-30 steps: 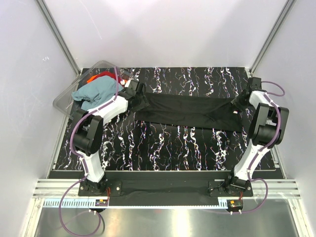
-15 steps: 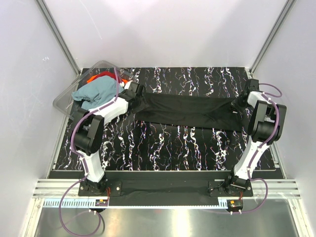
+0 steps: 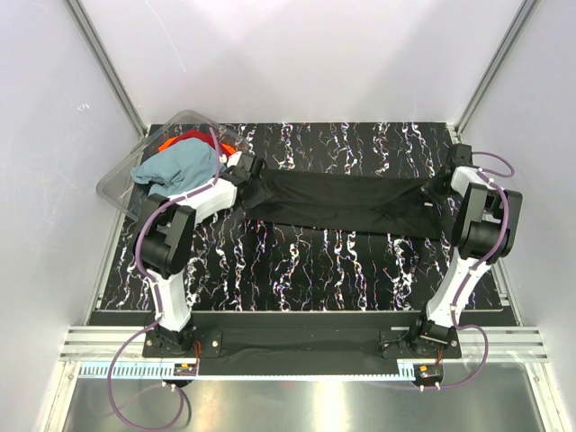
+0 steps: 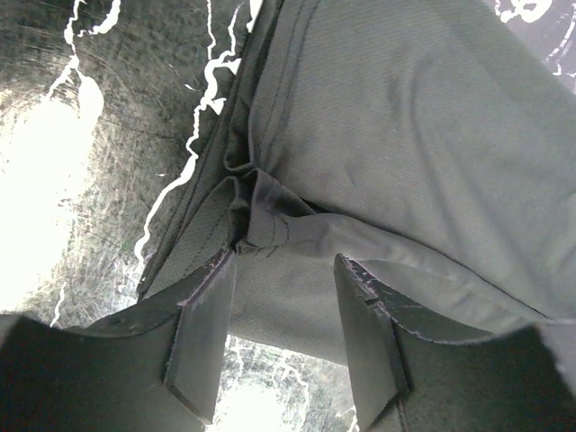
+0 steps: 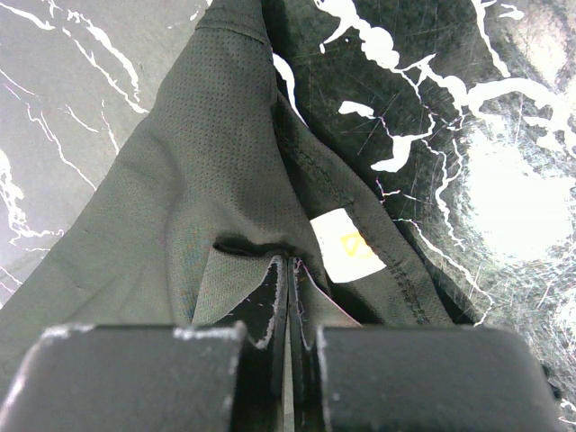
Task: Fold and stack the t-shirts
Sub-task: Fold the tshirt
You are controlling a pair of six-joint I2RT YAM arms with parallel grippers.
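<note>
left hand (image 4: 283,259): fingers apart | right hand (image 5: 289,263): fingers pressed together | both arms outstretched

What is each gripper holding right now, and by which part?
The right gripper is shut on the black t-shirt, pinching a fold beside the white tag. The left gripper is open over its other end, holding nothing.

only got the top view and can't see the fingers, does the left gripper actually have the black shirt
Observer: No. In the left wrist view the left gripper is open, a ridge of the black t-shirt lying between its jaws.
Operator: and the right one
Observer: The right gripper is shut on a fold of that shirt.
Operator: any marker near the pinch
Observer: A small pale label with a yellow mark sits just beside it.
</note>
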